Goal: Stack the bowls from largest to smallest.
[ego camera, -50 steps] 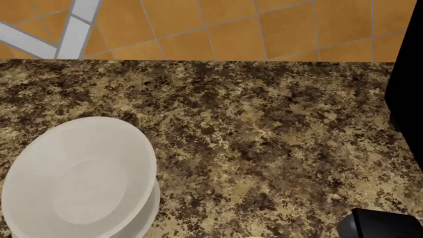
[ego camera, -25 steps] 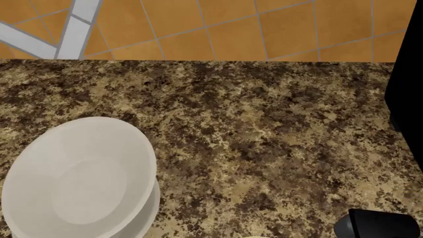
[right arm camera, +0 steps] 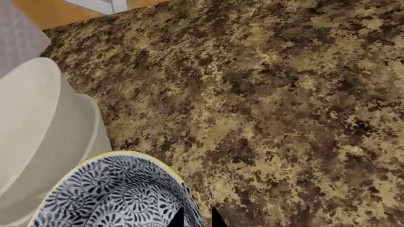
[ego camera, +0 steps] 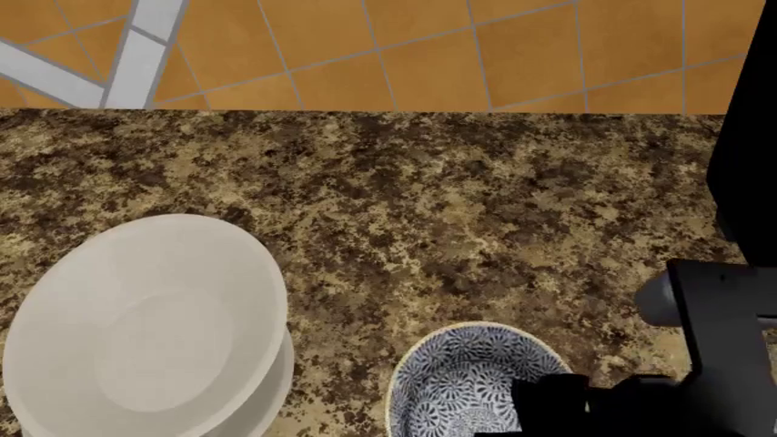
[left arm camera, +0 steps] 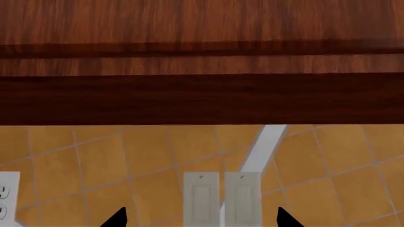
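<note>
Surface: a speckled brown granite counter (ego camera: 486, 228), running back to the wall.
Wall: orange tiles (ego camera: 425, 55) crossed by a pale diagonal strip; the left wrist view shows two light switches (left arm camera: 222, 197), an outlet (left arm camera: 6, 198) and a dark wood cabinet (left arm camera: 202, 61) above.
White bowls (ego camera: 146, 332): nested, one inside the other, at the counter's near left.
Floral bowl (ego camera: 468, 387): near edge, just right of the white pair, apart from them.
Right gripper (right arm camera: 197, 218): fingertips narrowly pinched over the floral bowl's rim.
Left gripper (left arm camera: 200, 218): tips wide apart, holding nothing, facing the wall.
Open room: bare granite behind and right of the bowls; a dark edge bounds the right.
</note>
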Motion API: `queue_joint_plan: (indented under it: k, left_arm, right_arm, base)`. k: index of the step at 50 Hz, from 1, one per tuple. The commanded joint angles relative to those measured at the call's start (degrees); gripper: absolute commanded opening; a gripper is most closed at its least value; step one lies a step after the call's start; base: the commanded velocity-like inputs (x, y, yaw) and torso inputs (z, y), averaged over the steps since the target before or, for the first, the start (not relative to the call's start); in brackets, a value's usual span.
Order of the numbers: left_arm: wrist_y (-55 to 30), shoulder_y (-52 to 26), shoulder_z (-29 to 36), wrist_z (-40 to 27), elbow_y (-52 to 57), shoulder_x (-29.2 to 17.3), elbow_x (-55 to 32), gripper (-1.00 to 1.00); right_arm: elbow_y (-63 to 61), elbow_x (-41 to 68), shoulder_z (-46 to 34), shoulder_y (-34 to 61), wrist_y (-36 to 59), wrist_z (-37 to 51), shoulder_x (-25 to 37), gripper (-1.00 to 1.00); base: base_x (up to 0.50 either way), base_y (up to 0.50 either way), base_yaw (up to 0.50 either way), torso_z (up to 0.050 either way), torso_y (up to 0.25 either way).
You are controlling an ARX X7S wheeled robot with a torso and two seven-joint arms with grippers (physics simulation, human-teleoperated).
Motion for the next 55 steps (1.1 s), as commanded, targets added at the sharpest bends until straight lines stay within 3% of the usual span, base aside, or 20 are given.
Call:
queue_joint_plan:
  k: [1, 12, 22, 33, 55]
  left_arm:
    - [-2.3, -1.1, -2.9, -0.2, 0.5, 0.5, -1.2, 1.00]
    - [-2.3, -1.3, -3.1, -0.1, 0.4, 0.3, -1.5, 1.00]
    - [-1.9, -1.3, -3.0, 0.0, 0.0, 0.3, -1.5, 1.00]
    - [-0.8, -0.2, -3.4, 0.4, -0.5, 0.1, -1.4, 1.00]
    - [-0.3, 0.5, -4.0, 0.6, -0.4, -1.1, -1.5, 1.00]
  right_arm:
    - [7.0, 2.4, -9.5, 22.2, 1.6, 3.2, -4.2, -1.00]
    - [11.9, 4.0, -16.4, 33.6, 3.3, 5.6, -8.1, -1.00]
    - [19.7, -0.3, -20.7, 42.1, 6.3, 2.1, -14.5, -1.00]
    - [31.0, -11.8, -25.3, 51.4, 10.3, -8.7, -23.4, -1.00]
    - [37.5, -29.0, -31.7, 54.7, 6.2, -28.8, -33.6, -1.00]
  base:
    - [0.00, 0.00, 0.00, 0.000, 0.000]
    - [0.00, 0.00, 0.00, 0.000, 0.000]
    - [0.00, 0.00, 0.00, 0.000, 0.000]
    - [0.00, 0.00, 0.00, 0.000, 0.000]
    - [0.00, 0.00, 0.00, 0.000, 0.000]
